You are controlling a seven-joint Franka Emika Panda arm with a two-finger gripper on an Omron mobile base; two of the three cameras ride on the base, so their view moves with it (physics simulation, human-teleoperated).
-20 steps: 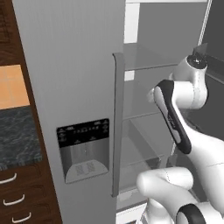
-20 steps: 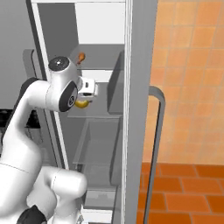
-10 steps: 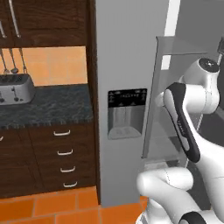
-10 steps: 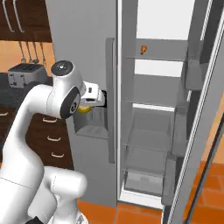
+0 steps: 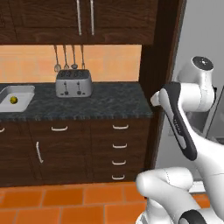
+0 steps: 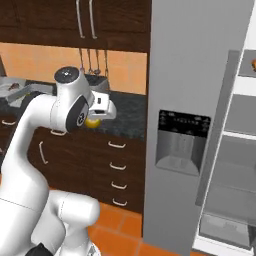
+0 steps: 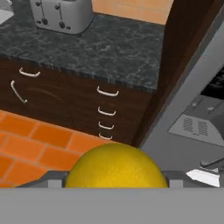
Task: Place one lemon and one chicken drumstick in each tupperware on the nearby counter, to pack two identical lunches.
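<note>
My gripper [image 6: 98, 116] is shut on a bright yellow lemon [image 6: 92, 121], held in the air in front of the cabinet drawers; the same lemon [image 7: 116, 167] bulges up at the bottom of the hand view. Another lemon [image 5: 14, 99] lies inside a light-grey tupperware [image 5: 24, 90] on the dark speckled counter [image 5: 109, 103] at the far left. In the right base view a tupperware [image 6: 33, 89] sits at the far left with a reddish-brown piece [image 6: 14, 86] inside it, too small to name. A small orange-brown piece, perhaps a chicken drumstick [image 6: 252, 65], rests on a fridge shelf.
A silver toaster [image 5: 73, 83] stands on the counter under hanging utensils [image 5: 68, 57]. Dark wood drawers with silver handles [image 5: 119, 144] run below. The grey fridge door with its dispenser [image 6: 182, 142] rises on the right, the open compartment [image 6: 235, 170] beyond it. Orange tiles [image 5: 65, 205] cover the floor.
The whole picture has swung from the open fridge toward the counter, so the camera base has moved. The lemon stays in the gripper in the same hold.
</note>
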